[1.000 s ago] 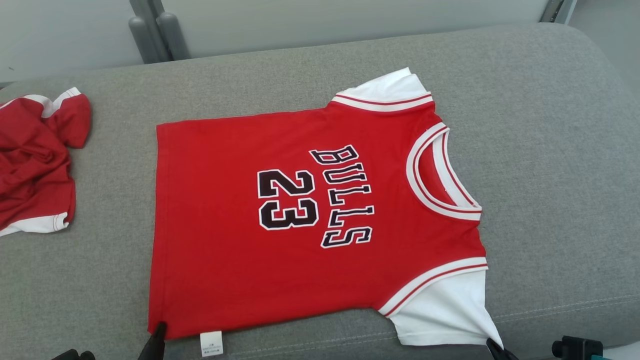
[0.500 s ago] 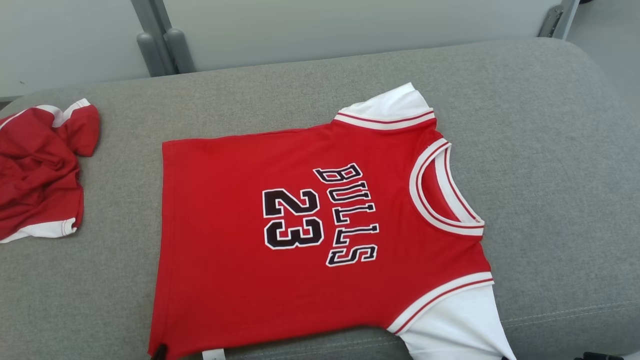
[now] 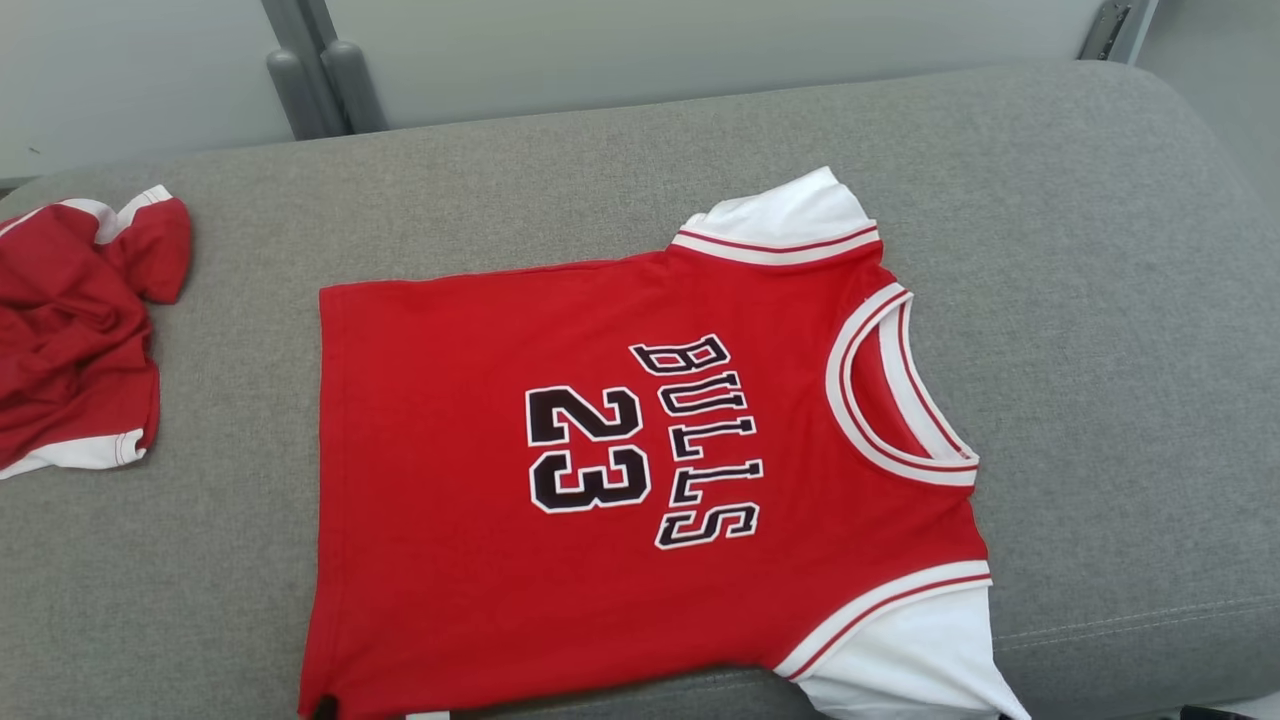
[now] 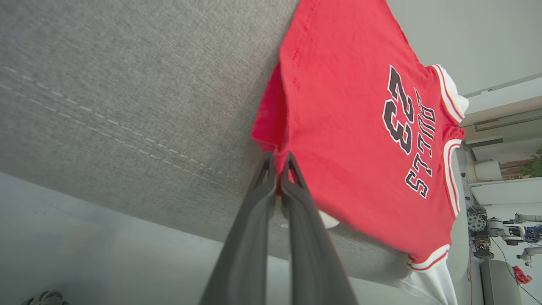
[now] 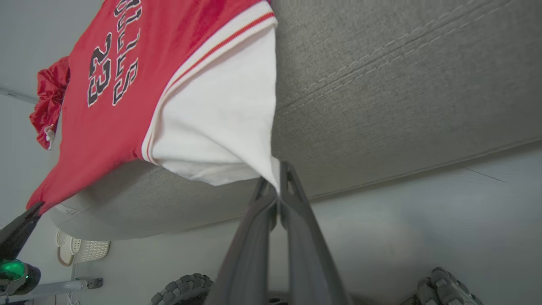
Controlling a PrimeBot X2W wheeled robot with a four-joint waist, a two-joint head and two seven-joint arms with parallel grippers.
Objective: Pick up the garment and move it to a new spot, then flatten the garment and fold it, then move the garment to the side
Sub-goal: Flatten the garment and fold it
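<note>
Your left gripper (image 4: 277, 165) is clamped shut on the near hem corner (image 4: 264, 131) of the jersey (image 3: 450, 600), at 7 o'clock in the head view. Your right gripper (image 5: 277, 178) is pinched just as tight on the tip of the near white sleeve (image 5: 220, 127), at 5 o'clock. Over the last second you have drawn both corners toward you. The whole jersey has slid toward 6 o'clock on the sofa cushion (image 3: 1100, 300), by more than the small camera shift explains, since the crumpled red garment (image 3: 70, 340) at 9 o'clock has hardly moved in the frame. Both wrist views show the near edge stretched along the front of the cushion. Beyond it the body lies face up and smooth, with the number 23 (image 3: 590, 450) undistorted. Farther out, the far sleeve (image 3: 790, 210) at 1 o'clock lies flat and the far hem runs straight. I'd judge the flattening all but finished; the pull has done its work. Dragging further could slide the shirt off the front, so folding looks like your next step.
</note>
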